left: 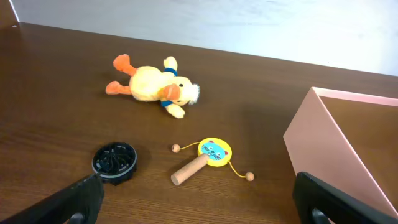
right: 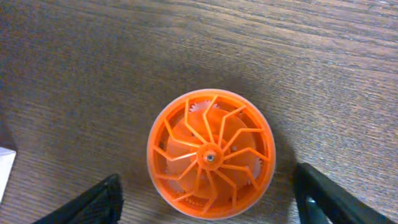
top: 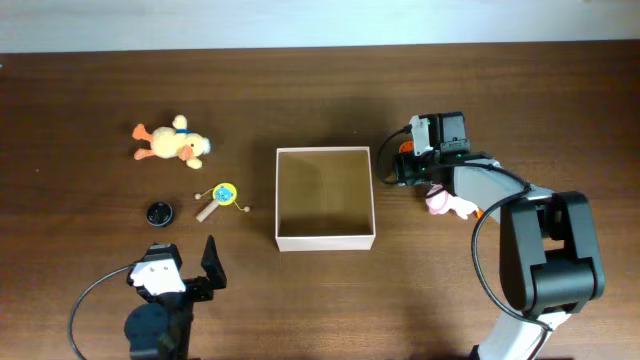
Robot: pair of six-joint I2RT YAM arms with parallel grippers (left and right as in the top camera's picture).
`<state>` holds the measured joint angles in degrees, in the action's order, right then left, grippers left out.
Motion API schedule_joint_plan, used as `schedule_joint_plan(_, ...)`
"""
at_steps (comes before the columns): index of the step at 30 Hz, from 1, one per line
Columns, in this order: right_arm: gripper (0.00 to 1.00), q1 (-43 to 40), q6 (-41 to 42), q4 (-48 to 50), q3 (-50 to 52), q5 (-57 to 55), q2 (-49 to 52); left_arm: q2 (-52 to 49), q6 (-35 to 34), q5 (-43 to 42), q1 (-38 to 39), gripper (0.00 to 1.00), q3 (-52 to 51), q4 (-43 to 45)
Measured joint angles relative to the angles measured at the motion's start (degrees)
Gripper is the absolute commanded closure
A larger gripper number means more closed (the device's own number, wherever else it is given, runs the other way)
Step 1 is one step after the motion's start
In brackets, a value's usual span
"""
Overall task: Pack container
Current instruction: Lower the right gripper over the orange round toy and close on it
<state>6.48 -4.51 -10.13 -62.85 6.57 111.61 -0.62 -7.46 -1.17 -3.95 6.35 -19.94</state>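
My right gripper (right: 206, 177) hangs over the orange spoked wheel (right: 210, 158), fingers apart, one on each side of its rim, and as far as I can see neither touches it. The wheel lies flat on the table (top: 90, 90), just right of the container (top: 325, 241), which sits open in the middle with nothing in it that I can see. My worry is the grip itself: the wheel is low and round, so if I close off-centre or too high it could squirt out sideways or skid along the wood, and if I go too low my tips may scrape the table. The container's right wall is close, so a low carry could clip its rim. A pink toy (top: 445, 203) lies by my forearm and a careless swing might knock it. Far left, the plush duck (top: 172, 142), black disc (top: 159, 213) and little drum rattle (top: 222, 195) wait near my left gripper (top: 185, 268), which is spread wide and holds nothing
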Motion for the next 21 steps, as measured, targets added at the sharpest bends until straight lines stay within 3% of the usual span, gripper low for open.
schedule_joint_plan(4,0.4,0.0,0.04,-0.02,0.0,0.02,0.0,0.0,0.0,0.0,0.0,0.01,-0.02,0.0)
schedule_joint_plan(14,0.43,0.0,0.24,0.81,0.0,0.0,0.22,0.0,0.0,0.0,0.0,0.01,0.0,0.0)
schedule_joint_plan(17,0.42,0.0,0.24,0.79,-0.07,0.02,0.22,0.0,0.0,0.0,0.0,0.01,0.0,0.0)
schedule_joint_plan(21,0.32,0.0,0.48,1.2,-1.55,-0.02,0.7,0.0,0.0,0.0,0.0,0.01,-0.02,0.0)
